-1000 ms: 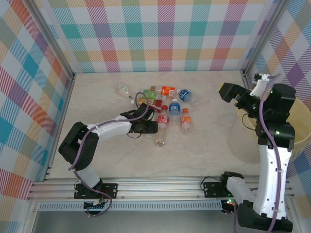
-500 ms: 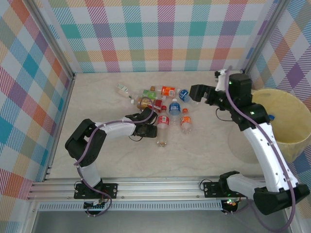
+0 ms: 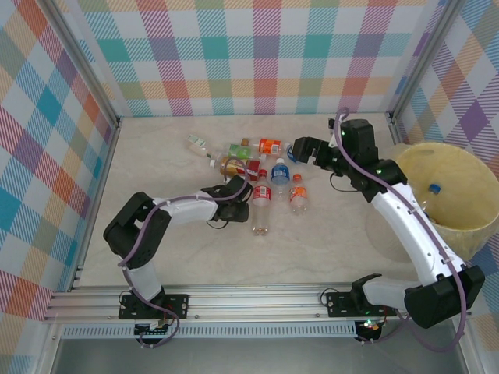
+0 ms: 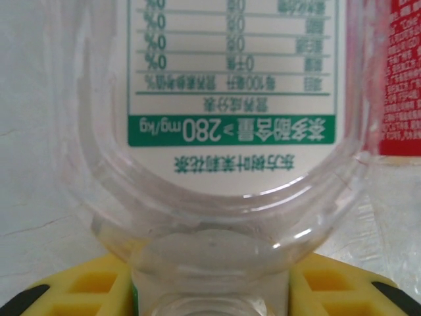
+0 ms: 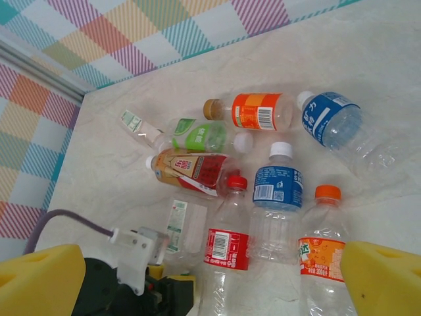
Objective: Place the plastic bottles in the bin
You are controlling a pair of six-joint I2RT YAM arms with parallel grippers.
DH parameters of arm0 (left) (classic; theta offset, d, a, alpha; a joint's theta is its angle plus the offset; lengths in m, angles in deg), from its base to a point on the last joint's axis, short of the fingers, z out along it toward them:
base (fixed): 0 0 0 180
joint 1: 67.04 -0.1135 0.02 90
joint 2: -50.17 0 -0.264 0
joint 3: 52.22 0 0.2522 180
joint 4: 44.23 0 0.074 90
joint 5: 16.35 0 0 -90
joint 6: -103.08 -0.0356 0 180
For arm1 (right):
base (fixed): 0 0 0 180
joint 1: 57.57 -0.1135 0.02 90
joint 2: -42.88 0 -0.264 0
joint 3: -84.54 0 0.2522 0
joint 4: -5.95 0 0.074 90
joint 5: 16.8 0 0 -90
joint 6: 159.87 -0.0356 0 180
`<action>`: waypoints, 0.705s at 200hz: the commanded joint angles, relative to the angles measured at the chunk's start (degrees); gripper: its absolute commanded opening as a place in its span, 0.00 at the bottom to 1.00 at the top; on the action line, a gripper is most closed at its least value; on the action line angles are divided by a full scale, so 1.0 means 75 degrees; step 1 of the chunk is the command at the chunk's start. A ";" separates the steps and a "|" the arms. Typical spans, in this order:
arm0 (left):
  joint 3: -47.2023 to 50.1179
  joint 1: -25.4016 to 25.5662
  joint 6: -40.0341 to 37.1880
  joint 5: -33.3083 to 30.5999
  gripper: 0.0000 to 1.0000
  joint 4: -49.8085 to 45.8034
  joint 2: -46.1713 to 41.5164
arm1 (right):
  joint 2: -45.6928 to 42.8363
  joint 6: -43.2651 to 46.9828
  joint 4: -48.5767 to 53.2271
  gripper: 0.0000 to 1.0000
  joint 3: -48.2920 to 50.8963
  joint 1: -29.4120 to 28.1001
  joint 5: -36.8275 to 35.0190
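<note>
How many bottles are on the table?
9. Far row: white label, green, orange, tilted blue, tea. Near row: red, middle blue, orange cap. Clear bottle in the left jaws. Others may hide.

A clear bottle (image 4: 217,204) fills most of the frame, lying on the pale marbled bench (image 4: 33,131). Its white label (image 4: 230,66) carries a green band and rows of print, all reading upside down. The bottle's narrow end sits between the yellow fingers (image 4: 79,286) of the left hand (image 4: 210,293), which press in on it from both sides. At the right edge a red label (image 4: 402,79) shows, probably on a second bottle just beside the first.
</note>
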 commanded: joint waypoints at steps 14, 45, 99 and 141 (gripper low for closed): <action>0.0147 0.0097 -0.0034 -0.0282 0.29 -0.0083 -0.1011 | -0.0160 -0.0390 -0.0494 1.00 0.0245 -0.0054 -0.0146; 0.0007 0.0097 -0.0283 0.0023 0.20 -0.0149 -0.1739 | -0.0180 -0.0592 -0.0710 1.00 0.0427 -0.0055 0.0320; -0.0441 0.0101 -0.0907 0.1663 0.15 -0.0029 -0.2756 | 0.0116 -0.1236 -0.1854 1.00 0.0682 -0.0055 0.2210; -0.0775 0.0104 -0.1068 0.3236 0.17 0.0469 -0.3005 | 0.0602 -0.1858 -0.2442 1.00 0.0555 -0.0084 0.3354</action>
